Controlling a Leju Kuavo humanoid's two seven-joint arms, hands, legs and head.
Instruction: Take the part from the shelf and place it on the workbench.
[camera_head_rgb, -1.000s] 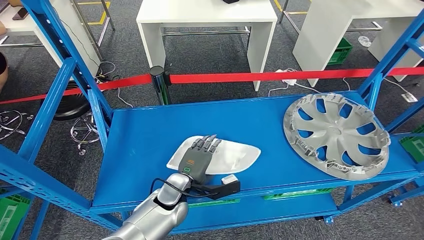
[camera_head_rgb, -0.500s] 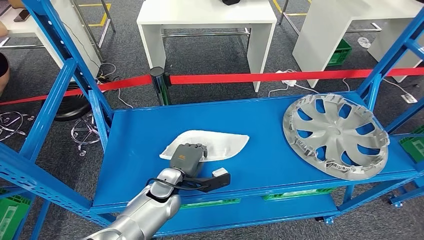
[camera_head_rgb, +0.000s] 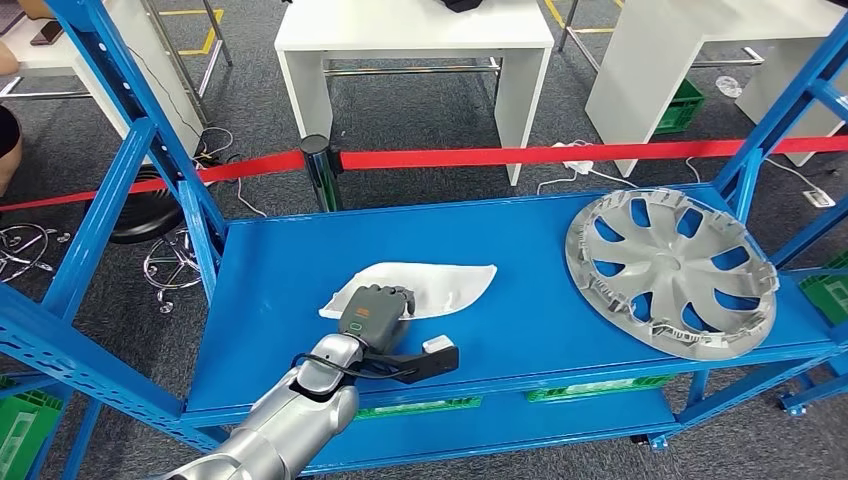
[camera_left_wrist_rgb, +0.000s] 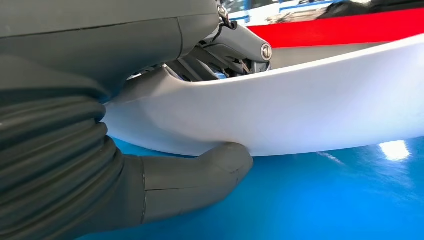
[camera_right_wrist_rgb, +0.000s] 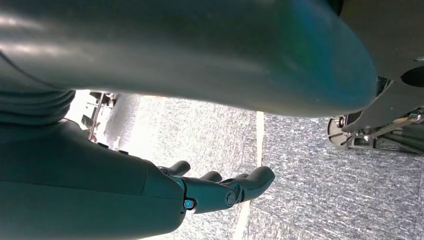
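- White part (camera_head_rgb: 415, 289) lies on the blue shelf (camera_head_rgb: 520, 250), at about 9 o'clock of the deck, grasped by the left hand (camera_head_rgb: 372, 312), thumb (camera_left_wrist_rgb: 200, 172) beneath.
- Silver wheel cover (camera_head_rgb: 670, 270) rests at 3 o'clock, well apart.
- Red barrier tape (camera_head_rgb: 520, 154) and a white tabletop (camera_head_rgb: 415, 25) stand at 12 o'clock.
- Right hand (camera_right_wrist_rgb: 220, 192) hangs over the floor, fingers loose, holding nothing.

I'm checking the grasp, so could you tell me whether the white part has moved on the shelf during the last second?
Yes. The white part, gripped by the left hand, has shifted left along the blue shelf, away from the wheel cover.
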